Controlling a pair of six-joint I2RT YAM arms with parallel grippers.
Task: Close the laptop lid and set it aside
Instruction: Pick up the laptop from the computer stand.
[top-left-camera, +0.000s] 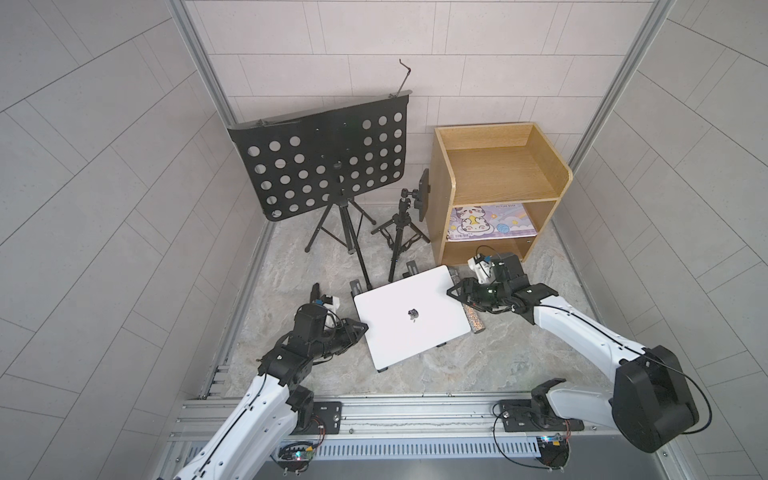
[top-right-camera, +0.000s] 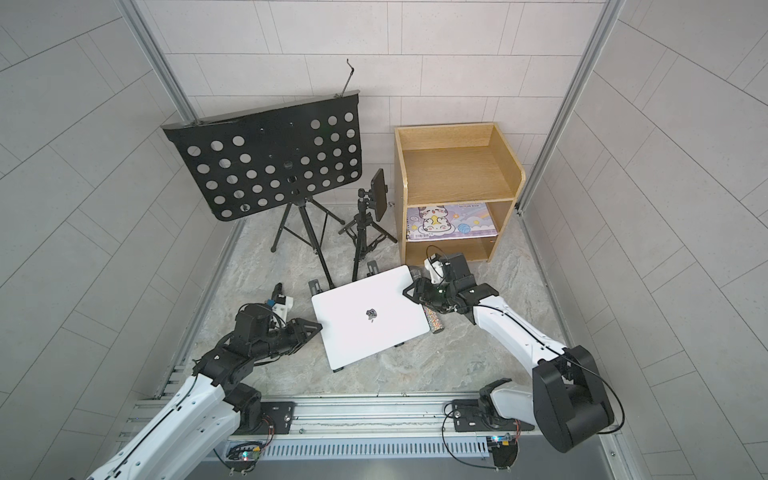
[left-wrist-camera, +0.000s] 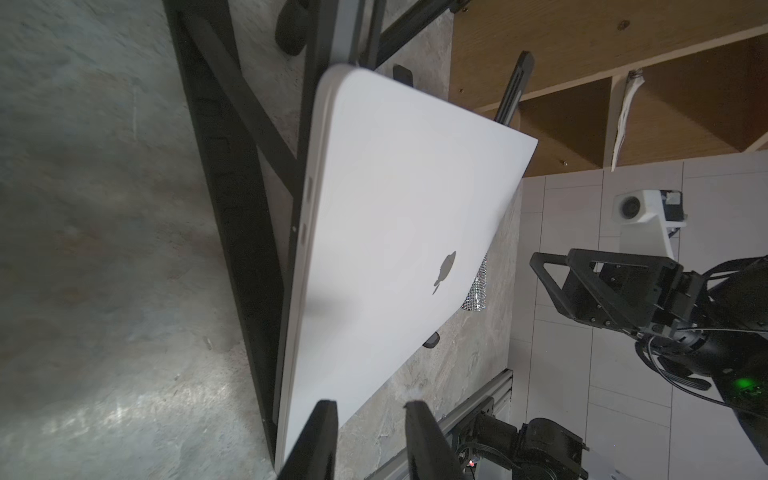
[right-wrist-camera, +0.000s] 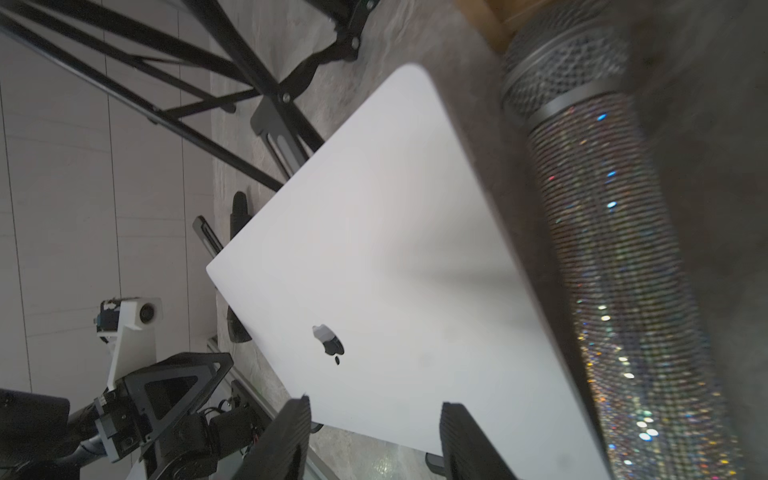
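Taking the wooden shelf unit (top-left-camera: 498, 183) as my marker, I am seeing the left gripper (top-left-camera: 360, 327) hovering at the laptop's (top-left-camera: 411, 316) edge farthest from the shelf unit. Its jaws are parted with nothing between them, and one finger (left-wrist-camera: 316, 432) is overlapping the shell's corner in the left wrist view; I cannot tell whether it is touching. I am reading that as lining up a side hold rather than a push, since the lid (left-wrist-camera: 407, 216) is already lying flat on the base. The laptop is sitting closed and slightly tilted on a black folding stand (left-wrist-camera: 237, 178), just in front of the shelf unit's open lower face, so setting it aside is what is remaining. It is showing a matte silver-white shell, rounded corners, a small grey apple logo and slim port slots along its thin side. A glittery microphone (right-wrist-camera: 602, 249) is lying along the laptop's shelf-unit side, crowding it. The right gripper (top-left-camera: 452, 291) is poised at the laptop corner nearest the shelf unit, jaws likewise apart and holding nothing, probably to brace the opposite side.
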